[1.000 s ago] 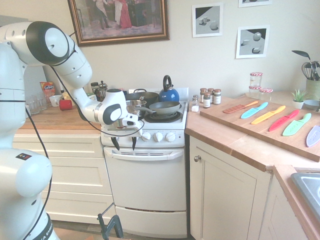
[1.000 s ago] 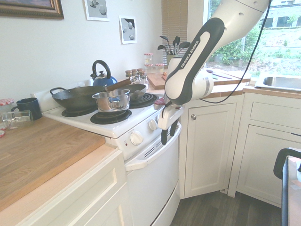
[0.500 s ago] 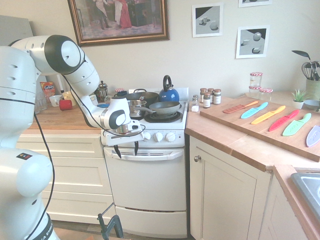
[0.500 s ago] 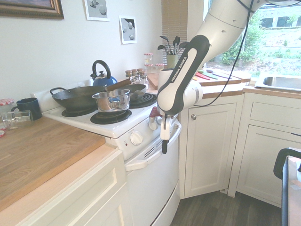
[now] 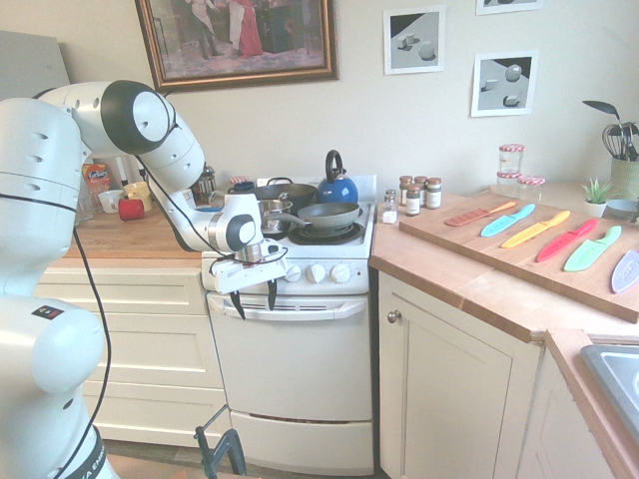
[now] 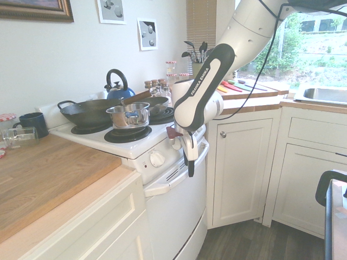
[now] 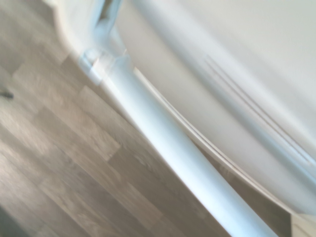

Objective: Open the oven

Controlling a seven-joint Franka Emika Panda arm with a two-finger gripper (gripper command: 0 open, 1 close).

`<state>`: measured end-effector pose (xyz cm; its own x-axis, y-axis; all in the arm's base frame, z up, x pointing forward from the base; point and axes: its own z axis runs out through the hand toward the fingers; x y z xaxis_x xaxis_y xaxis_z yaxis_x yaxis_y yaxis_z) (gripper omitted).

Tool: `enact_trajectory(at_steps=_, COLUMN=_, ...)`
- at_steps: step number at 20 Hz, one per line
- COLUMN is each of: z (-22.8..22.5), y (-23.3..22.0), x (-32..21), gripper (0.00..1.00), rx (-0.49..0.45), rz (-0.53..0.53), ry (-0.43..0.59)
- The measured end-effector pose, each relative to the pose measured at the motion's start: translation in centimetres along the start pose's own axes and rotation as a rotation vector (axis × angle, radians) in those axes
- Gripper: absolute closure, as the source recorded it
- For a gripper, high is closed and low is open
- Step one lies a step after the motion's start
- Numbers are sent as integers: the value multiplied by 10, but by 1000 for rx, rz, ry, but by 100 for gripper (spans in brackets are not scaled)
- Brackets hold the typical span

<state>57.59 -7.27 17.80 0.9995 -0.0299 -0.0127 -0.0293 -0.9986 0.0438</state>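
The white oven (image 5: 300,369) stands between cream cabinets, its plain door (image 6: 173,216) shut, with white knobs (image 5: 317,271) above. Its wide handle (image 5: 300,310) runs across the top of the door. My gripper (image 5: 255,298) points down at the handle's left part, open, with its two dark fingers (image 5: 272,294) apart. In the second exterior view the gripper (image 6: 190,162) hangs right at the handle (image 6: 179,174); whether the bar lies between the fingers I cannot tell. The wrist view shows the white handle bar (image 7: 168,143) close by, running diagonally above the wooden floor.
Pans (image 5: 327,213), a steel pot (image 6: 128,115) and a blue kettle (image 5: 336,186) sit on the burners. Cream cabinets (image 5: 449,389) flank the oven. A cutting board with coloured knives (image 5: 539,235) lies on the right counter. A black clamp (image 5: 220,449) is fixed at the edge of my table.
The gripper has moved in toward the oven front and a little lower, from beside the knobs down to the door handle. The door has stayed shut.
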Motion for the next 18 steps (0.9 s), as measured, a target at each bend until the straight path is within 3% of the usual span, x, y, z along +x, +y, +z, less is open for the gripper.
enact_trajectory(at_steps=8, z=21, y=-2, x=-27, gripper=0, rx=-18, rz=-95, ry=105)
enact_trajectory(at_steps=15, z=74, y=37, x=-117, gripper=0, rx=18, rz=-109, ry=-16)
enact_trajectory(at_steps=18, z=83, y=59, x=-147, gripper=0, rx=22, rz=-101, ry=0)
